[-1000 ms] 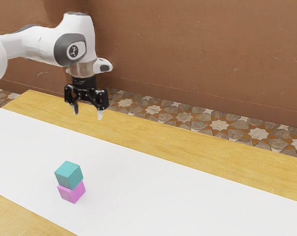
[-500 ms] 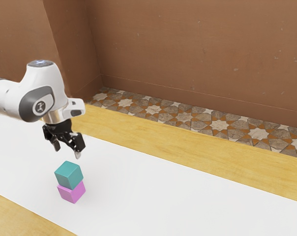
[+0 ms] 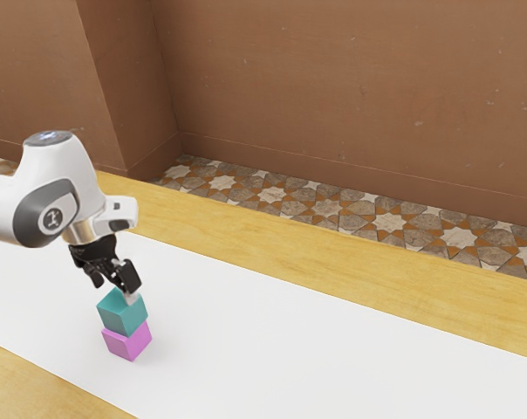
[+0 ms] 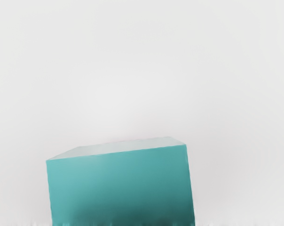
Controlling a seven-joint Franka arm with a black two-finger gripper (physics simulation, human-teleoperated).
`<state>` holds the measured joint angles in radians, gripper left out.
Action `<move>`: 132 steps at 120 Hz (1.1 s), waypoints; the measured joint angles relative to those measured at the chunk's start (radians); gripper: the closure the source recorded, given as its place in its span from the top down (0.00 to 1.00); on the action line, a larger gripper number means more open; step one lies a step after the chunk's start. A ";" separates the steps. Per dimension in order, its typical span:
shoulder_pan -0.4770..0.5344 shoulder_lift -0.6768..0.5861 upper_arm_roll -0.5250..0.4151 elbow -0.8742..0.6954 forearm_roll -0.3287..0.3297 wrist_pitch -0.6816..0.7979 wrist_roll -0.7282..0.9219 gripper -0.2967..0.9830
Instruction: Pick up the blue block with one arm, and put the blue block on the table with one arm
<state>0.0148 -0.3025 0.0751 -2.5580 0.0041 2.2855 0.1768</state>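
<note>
The arm [image 3: 54, 188] is reaching in from the exterior view's left, and its black pincer [image 3: 114, 290] is hanging low over the blue block [image 3: 122, 314], tilting a little. The pincer is standing open, its two fingers keeping apart, one of them overlapping the block's top edge in the exterior view; whether it is touching the block, I cannot tell. The blue block, looking teal, is resting on top of the pink block [image 3: 128, 341], the two making a small stack slightly out of line with each other. The pink block is sitting on the white sheet [image 3: 316, 349], which is lying along the wooden desk [image 3: 333, 253], toward the near left of the scene. In the wrist view, the blue block is showing large, just under the hand, with a broad teal face and a paler face beside it. On the far side, a patterned tile floor [image 3: 325, 209] is running between the desk and a brown wall [image 3: 333, 78].
</note>
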 joint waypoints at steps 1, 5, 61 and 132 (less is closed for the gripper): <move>0.000 -0.002 0.000 -0.002 0.000 0.000 0.002 0.77; 0.000 -0.012 0.000 -0.010 -0.001 0.001 0.007 0.77; 0.001 -0.018 0.002 -0.024 -0.002 0.010 0.064 0.77; 0.005 0.046 0.018 -0.023 -0.008 0.073 0.085 0.77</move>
<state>0.0200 -0.2565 0.0927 -2.5805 -0.0034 2.3588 0.2615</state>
